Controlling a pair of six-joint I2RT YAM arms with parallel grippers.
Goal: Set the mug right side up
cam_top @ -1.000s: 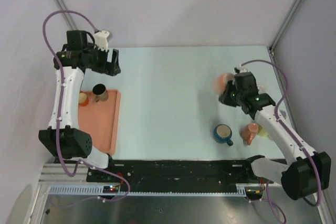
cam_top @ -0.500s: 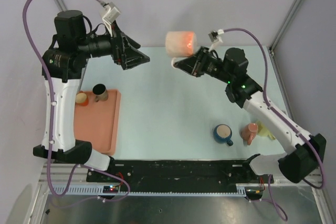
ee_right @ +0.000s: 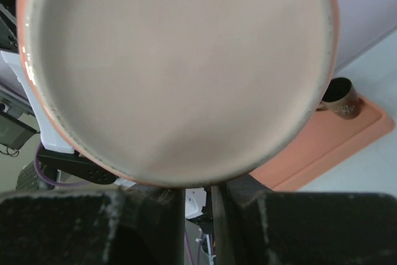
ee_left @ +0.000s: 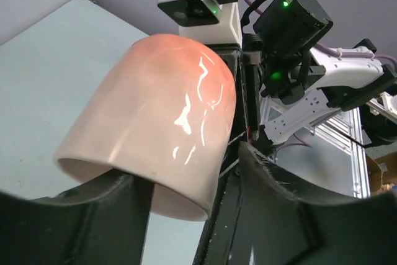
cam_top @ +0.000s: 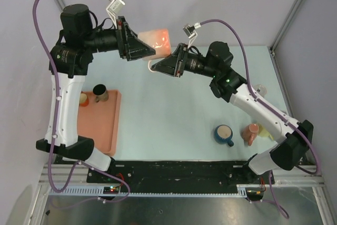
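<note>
Aloft, well above the table, our right gripper pinches the pink mug, apparently by its handle, presenting it to our left gripper, whose fingers are spread around the rim for a likely reorienting handover.

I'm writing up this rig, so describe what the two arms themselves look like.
Both the left arm and right arm have white links with black joint housings. A purple cable loops along each. The left gripper and right gripper are black; the right arm shows a green indicator light.
</note>
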